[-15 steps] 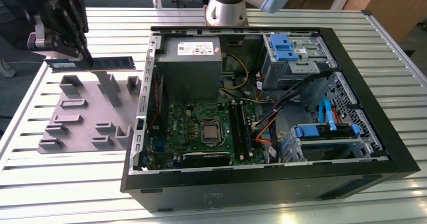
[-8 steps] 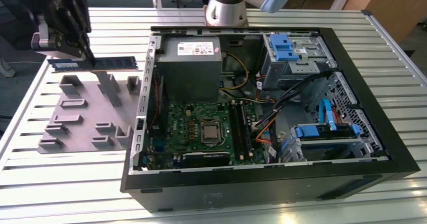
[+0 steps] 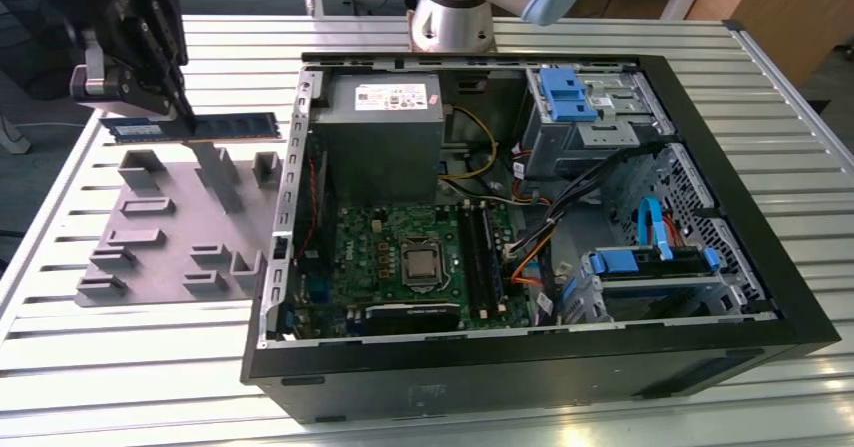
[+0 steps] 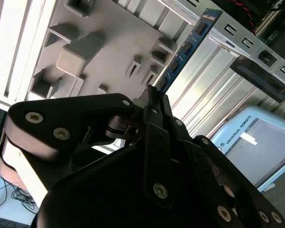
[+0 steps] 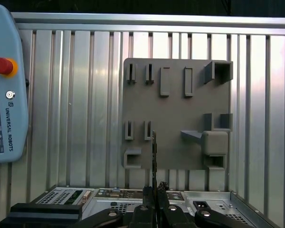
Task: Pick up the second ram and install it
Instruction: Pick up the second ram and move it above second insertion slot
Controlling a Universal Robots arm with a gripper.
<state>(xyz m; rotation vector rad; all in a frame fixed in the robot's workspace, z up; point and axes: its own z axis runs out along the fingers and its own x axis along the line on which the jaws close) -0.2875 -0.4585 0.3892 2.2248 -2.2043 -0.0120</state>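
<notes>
Second ram clamped in my jaws, over the grey tray

In the exterior view my gripper (image 3: 180,119) hangs at the upper part of the exterior view's left, its jaws closed on the second ram (image 3: 235,125); the stick lies level with its long edge down, just above the upright blocks of the grey tray (image 3: 160,237), which sits on the slatted metal table (image 3: 80,367); the open computer case (image 3: 747,297) lies just beside the tray toward the exterior view's right, its black memory slots (image 3: 478,257) well apart from the stick; in the second wrist view the ram (image 4: 187,45) runs out past my fingertips (image 4: 154,102); in the first wrist view I see it edge-on (image 5: 154,154) as a thin dark line over the tray (image 5: 175,109).
</notes>
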